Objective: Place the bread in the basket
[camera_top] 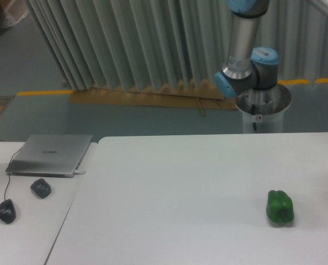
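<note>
We see only part of the arm [246, 52]: a grey upright link rises from a blue-capped joint above the round pedestal [263, 113] behind the counter [180, 193], and a second blue joint shows at the right edge of the frame, cut off by it. The rest of the arm runs out of view to the right and top. The pincer is outside the frame, so we cannot tell whether it is spread, pressed together or pinching anything.

The bread is not visible anywhere in this view, and neither is the basket, so we cannot place either of them relative to the pincer.

On the counter we see 1 green bell pepper [280, 207] lying near the right side, toward the front edge. On the adjoining surface at the left lie a closed grey laptop [51, 154], a dark rounded object [41, 188] just in front of it, and a dark mouse [6, 211] with a cable, nearer the front-left corner. Behind the counter hangs a pleated grey curtain [125, 44].
</note>
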